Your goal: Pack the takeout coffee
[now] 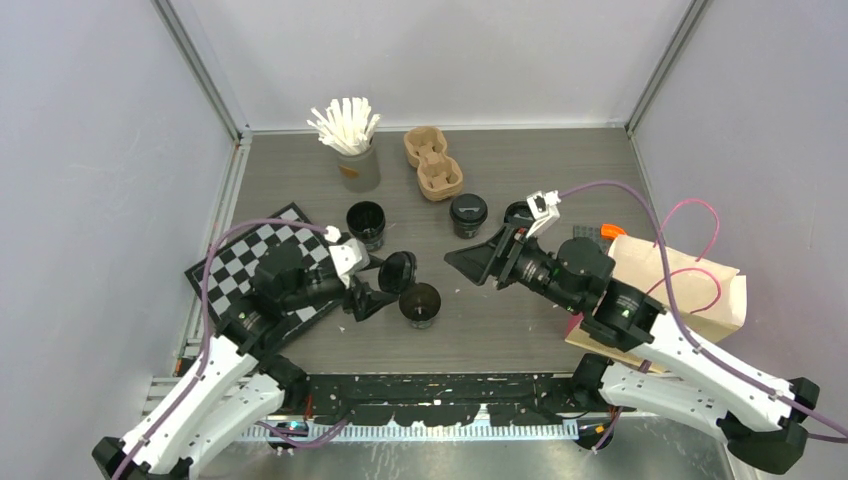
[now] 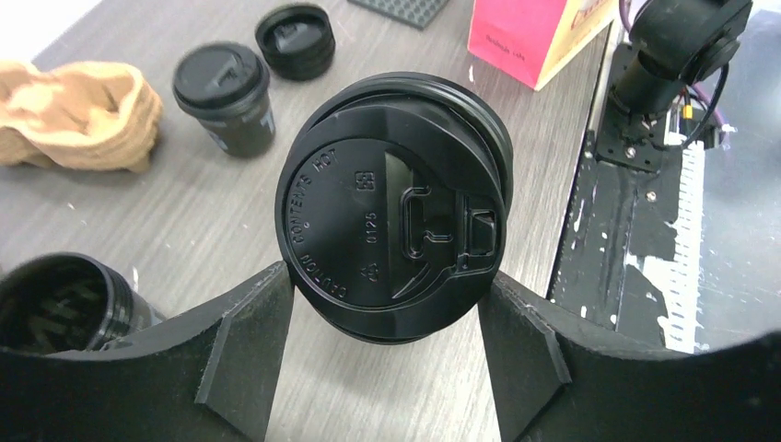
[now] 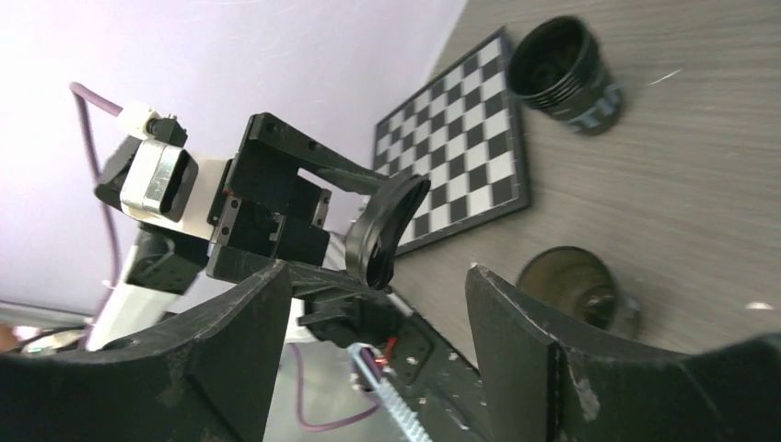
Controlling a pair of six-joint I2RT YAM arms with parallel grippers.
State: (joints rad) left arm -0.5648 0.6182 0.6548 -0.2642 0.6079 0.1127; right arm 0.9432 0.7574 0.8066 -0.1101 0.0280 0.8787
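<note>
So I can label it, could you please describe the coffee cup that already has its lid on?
Start at the brown cup carrier at the back of the table. Just in front of it stands a small black cup. Unlike the two open cups to its left, it wears a lid.

Black plastic lid (image 2: 396, 235), smooth and faintly glossy, with raised lettering. Matt grey wood-grain table (image 1: 560, 170). At the far side, a rough brown moulded-pulp cup carrier (image 1: 432, 162). At right, a matt brown paper bag (image 1: 728, 305).
</note>
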